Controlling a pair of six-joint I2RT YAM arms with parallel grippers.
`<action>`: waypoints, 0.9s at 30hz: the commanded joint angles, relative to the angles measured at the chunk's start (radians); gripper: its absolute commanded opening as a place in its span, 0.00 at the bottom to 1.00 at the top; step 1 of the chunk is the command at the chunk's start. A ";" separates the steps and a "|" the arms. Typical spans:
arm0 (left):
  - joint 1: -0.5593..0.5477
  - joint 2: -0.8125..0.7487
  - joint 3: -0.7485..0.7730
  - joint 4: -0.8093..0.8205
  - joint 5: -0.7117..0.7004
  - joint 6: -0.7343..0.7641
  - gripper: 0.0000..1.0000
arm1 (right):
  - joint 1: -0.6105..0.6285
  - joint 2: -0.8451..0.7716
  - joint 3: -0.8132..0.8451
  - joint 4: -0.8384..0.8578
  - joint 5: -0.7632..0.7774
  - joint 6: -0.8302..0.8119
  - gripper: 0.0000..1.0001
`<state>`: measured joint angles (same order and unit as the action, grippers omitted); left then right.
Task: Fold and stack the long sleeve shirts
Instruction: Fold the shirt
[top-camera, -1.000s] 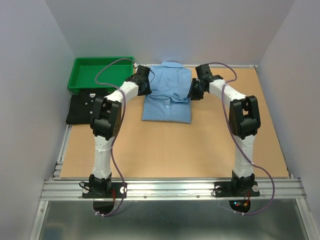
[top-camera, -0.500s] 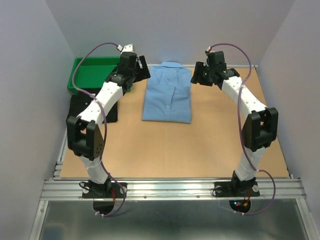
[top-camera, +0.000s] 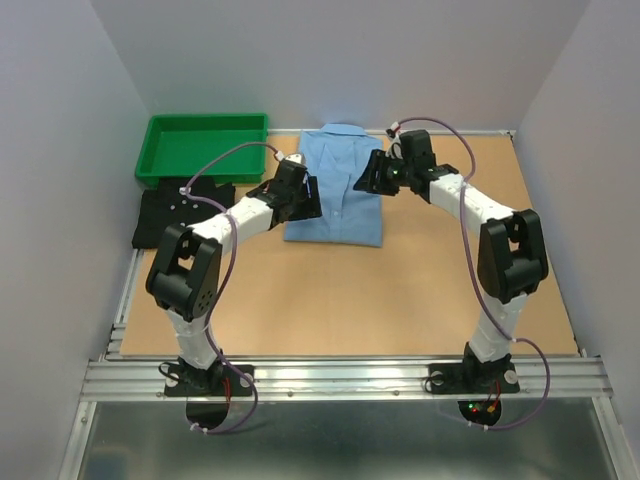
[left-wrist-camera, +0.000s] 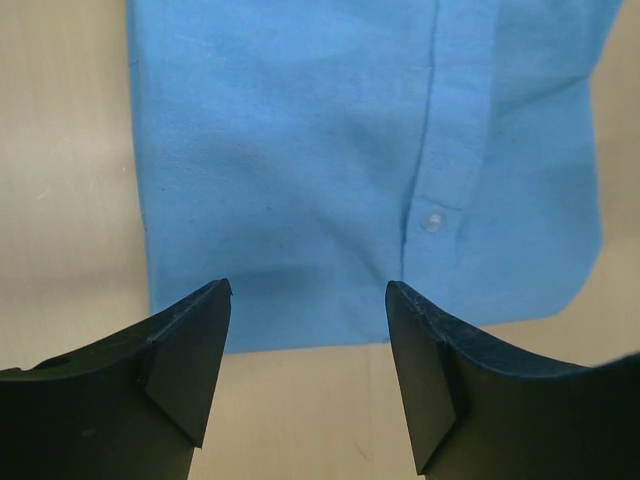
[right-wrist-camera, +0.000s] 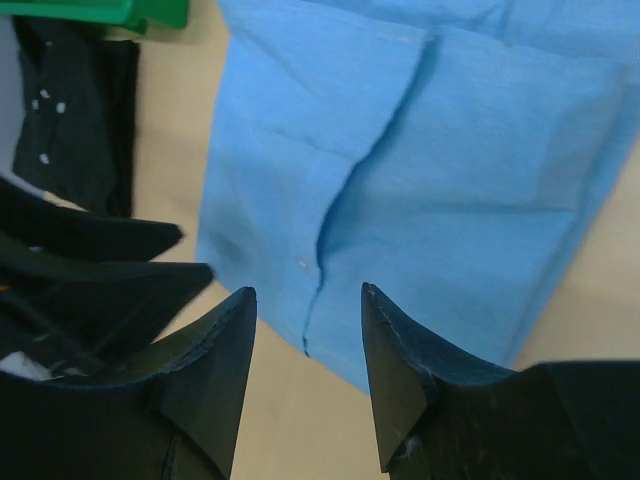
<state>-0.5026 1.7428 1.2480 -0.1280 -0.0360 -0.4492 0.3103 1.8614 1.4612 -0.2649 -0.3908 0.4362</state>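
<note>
The light blue shirt (top-camera: 335, 195) lies folded as a rectangle at the back middle of the table, collar away from me. The black shirt (top-camera: 165, 215) lies folded at the left, partly behind my left arm. My left gripper (top-camera: 305, 197) is open and empty at the blue shirt's left edge; in the left wrist view (left-wrist-camera: 308, 300) its jaws stand apart with their tips past the shirt's edge (left-wrist-camera: 330, 170). My right gripper (top-camera: 367, 180) is open and empty over the shirt's right side; it also shows in the right wrist view (right-wrist-camera: 308, 300), above the blue cloth (right-wrist-camera: 460, 180).
A green plastic tray (top-camera: 152, 160) stands at the back left, behind the black shirt. The right wrist view shows the black shirt (right-wrist-camera: 70, 120), the tray's corner (right-wrist-camera: 120, 12) and the left gripper's fingers (right-wrist-camera: 110, 265). Grey walls close the table on three sides.
Both arms swung up and away from the blue shirt, then came back in: the left gripper to its left edge lower down, the right gripper over its right side. The shirt has not moved.
</note>
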 joint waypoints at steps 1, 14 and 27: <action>0.007 0.053 0.045 0.067 0.008 0.007 0.72 | 0.036 0.067 0.042 0.194 -0.137 0.088 0.52; -0.007 0.176 -0.034 -0.030 0.080 0.000 0.71 | 0.058 0.239 -0.064 0.328 -0.206 0.167 0.52; -0.116 -0.141 -0.416 -0.039 0.123 -0.161 0.68 | 0.061 -0.048 -0.412 0.339 -0.200 0.113 0.53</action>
<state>-0.5922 1.6707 0.9207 -0.0708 0.0494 -0.5293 0.3691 1.9247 1.0969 0.0650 -0.5999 0.5793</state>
